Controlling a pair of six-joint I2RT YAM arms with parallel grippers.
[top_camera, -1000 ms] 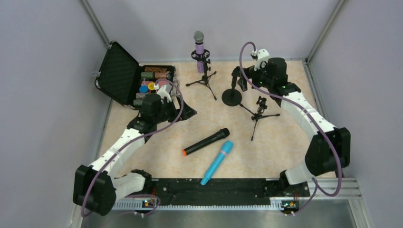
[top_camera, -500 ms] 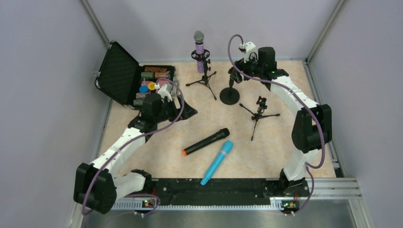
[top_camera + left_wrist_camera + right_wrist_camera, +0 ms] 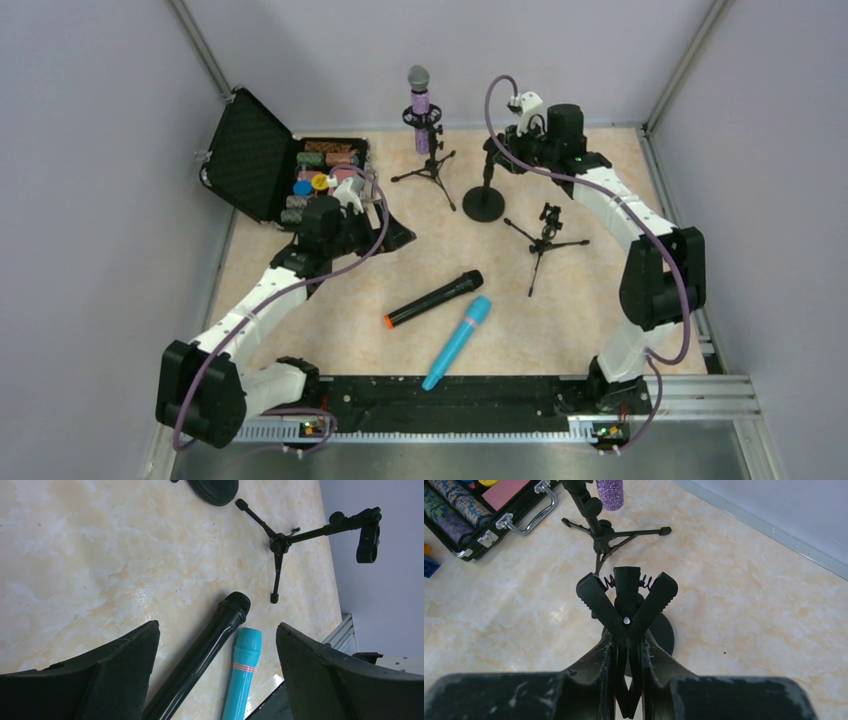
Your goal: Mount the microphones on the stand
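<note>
right gripper (image 3: 628, 645) is now settling, pinching the clip (image 3: 626, 587) of the round stand (image 3: 483, 203) by its closed jaws; left gripper (image 3: 217, 627) is hanging spread in front of it.

I see bright, even, diffuse light; the table (image 3: 590, 300) shows only faint shadows. In both wrist views, fingers (image 3: 115, 675) at six o'clock look slightly blurred.

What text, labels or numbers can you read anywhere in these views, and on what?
No text can be read in any view.
Poker chips in the case: patterns only, any markings too small to read.
Light blue microphone: a pinkish band, no lettering.
Black microphone and purple microphone: no visible label.
Spring clip held in the right gripper: plain black.
</note>
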